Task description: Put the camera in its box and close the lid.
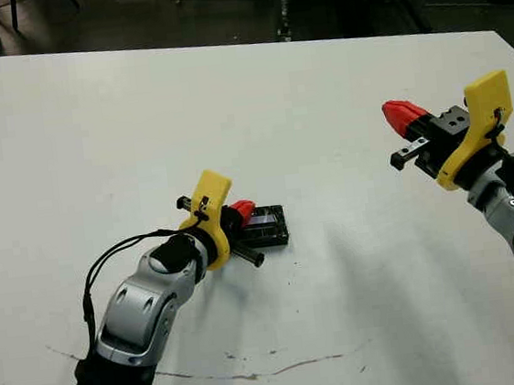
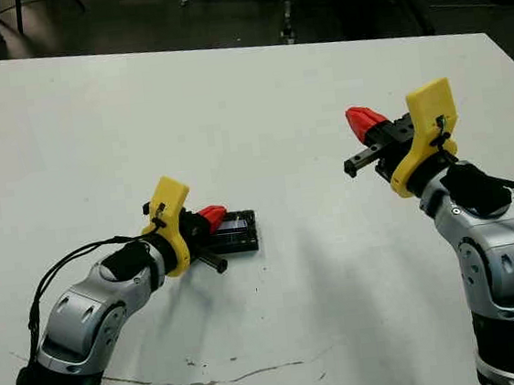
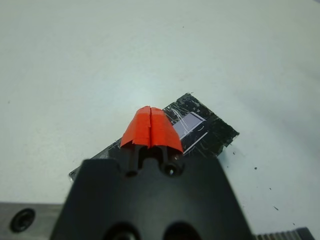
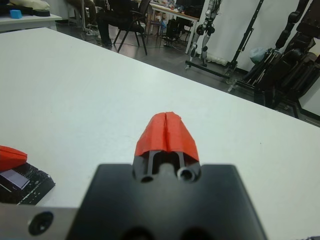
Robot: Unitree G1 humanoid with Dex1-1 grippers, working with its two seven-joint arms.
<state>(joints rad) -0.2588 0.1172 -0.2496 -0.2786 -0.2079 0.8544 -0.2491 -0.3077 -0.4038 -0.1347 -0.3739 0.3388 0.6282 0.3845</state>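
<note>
A wide white table point(image 1: 229, 103) fills most of the scene, its near part marked by a thin dark scratch point(image 1: 257, 372) and a few small specks. Beyond its far edge lies a dark floor point(image 4: 165, 52), where a black chair point(image 4: 131, 20) stands with a seated person point(image 4: 107, 15) beside it, and another table point(image 4: 167, 11) further back. Against a pale wall point(image 4: 235, 25) stand dark metal frames and humanoid robot bodies point(image 4: 290, 45) on wheeled stands.

The lid point(image 1: 268, 225) lies mid-table point(image 1: 230, 112) under the left pincer point(image 1: 243, 210); the right pincer point(image 1: 402, 115) hangs well apart to its right.
</note>
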